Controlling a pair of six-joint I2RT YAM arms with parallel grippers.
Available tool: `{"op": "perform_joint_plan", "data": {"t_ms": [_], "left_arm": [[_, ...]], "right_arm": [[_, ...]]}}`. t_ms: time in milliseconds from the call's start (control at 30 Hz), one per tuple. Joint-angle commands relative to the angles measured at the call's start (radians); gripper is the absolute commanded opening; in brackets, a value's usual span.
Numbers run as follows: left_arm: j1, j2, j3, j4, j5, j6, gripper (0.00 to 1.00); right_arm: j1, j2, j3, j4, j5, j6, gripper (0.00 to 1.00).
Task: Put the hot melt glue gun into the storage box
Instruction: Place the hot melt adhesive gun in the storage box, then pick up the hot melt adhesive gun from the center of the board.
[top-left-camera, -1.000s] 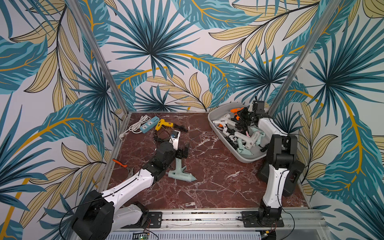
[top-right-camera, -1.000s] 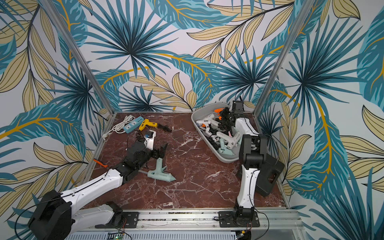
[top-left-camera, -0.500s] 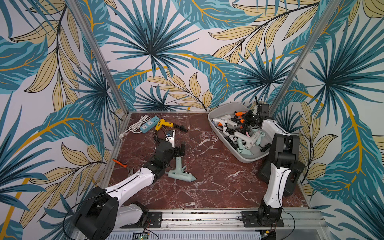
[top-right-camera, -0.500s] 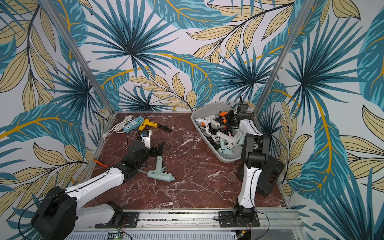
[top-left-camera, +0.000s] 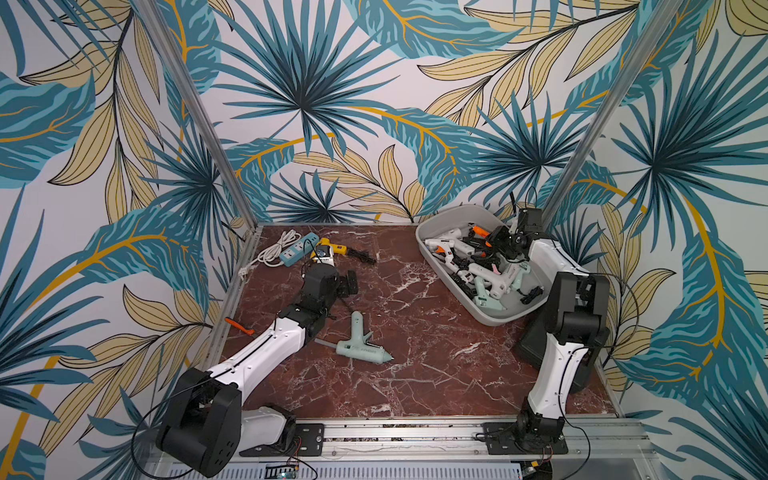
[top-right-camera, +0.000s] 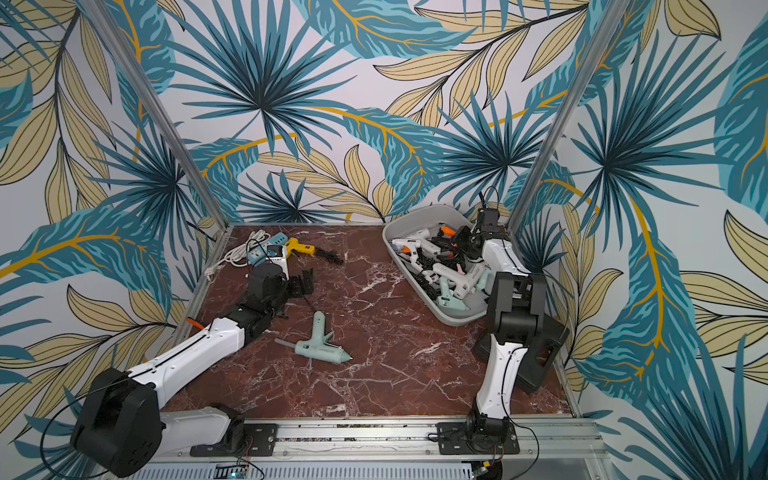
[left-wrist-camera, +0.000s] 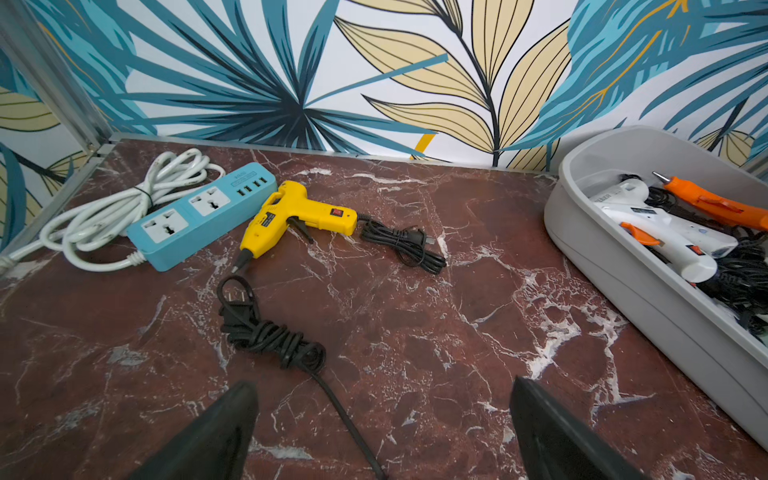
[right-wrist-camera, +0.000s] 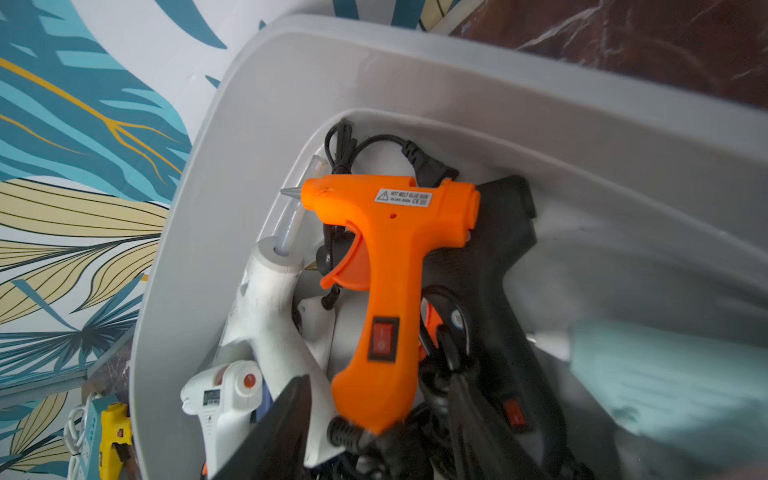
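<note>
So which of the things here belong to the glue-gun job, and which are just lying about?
Job:
- storage box
- mint glue gun, on the table
- yellow glue gun, on the table
- orange glue gun, already in the box among others

Lying about:
- blue power strip with its white cable
- small orange item at the table's edge

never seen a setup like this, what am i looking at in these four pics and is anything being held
Two white-and-black robot arms stand at a red marble table. Two pictures look down from overhead; two come from cameras on the wrists. The left arm has empty, wide-open jaws by a black cord bundle, near a yellow plastic glue gun and blue power strip. A mint-green glue gun lies mid-table. The right arm reaches into the light grey plastic storage box, its jaws parted around an orange glue gun lying there, seemingly not gripped.
</note>
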Motion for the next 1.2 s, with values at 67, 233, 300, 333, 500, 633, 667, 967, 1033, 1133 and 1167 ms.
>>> {"op": "perform_joint_plan", "data": {"t_ms": [67,233,300,333,500,633,667,967,1033,1133,1167], "left_arm": [[0.005,-0.017,-0.008,-0.073,0.007,-0.049,1.0],[0.011,-0.072,-0.065,-0.086,-0.028,-0.11,1.0],[0.02,-0.1,-0.095,-0.088,-0.048,-0.135,1.0],[0.028,-0.115,-0.108,-0.09,-0.057,-0.145,1.0],[0.097,-0.207,-0.199,-0.098,-0.11,-0.231,1.0],[0.145,-0.305,-0.275,-0.102,-0.153,-0.282,1.0],[0.155,-0.335,-0.296,-0.105,-0.165,-0.293,1.0],[0.19,-0.578,-0.406,-0.159,-0.263,-0.314,1.0],[0.19,-0.614,-0.419,-0.173,-0.285,-0.314,1.0],[0.192,-0.653,-0.436,-0.188,-0.3,-0.313,1.0],[0.193,-0.662,-0.441,-0.192,-0.305,-0.314,1.0]], "right_arm": [[0.001,-0.146,-0.078,-0.125,0.121,-0.067,0.59],[0.033,-0.317,-0.22,-0.118,0.051,-0.133,0.59],[0.083,-0.404,-0.277,-0.128,0.023,-0.188,0.59],[0.111,-0.441,-0.296,-0.145,0.027,-0.206,0.59],[0.344,-0.595,-0.38,-0.218,0.153,-0.202,0.6],[0.517,-0.633,-0.424,-0.244,0.264,-0.117,0.61],[0.563,-0.632,-0.429,-0.245,0.289,-0.096,0.62],[0.905,-0.408,-0.281,-0.337,0.454,0.034,0.65],[0.965,-0.327,-0.219,-0.353,0.453,0.041,0.66],[1.04,-0.19,-0.098,-0.384,0.436,0.04,0.67],[1.059,-0.147,-0.058,-0.391,0.429,0.036,0.67]]}}
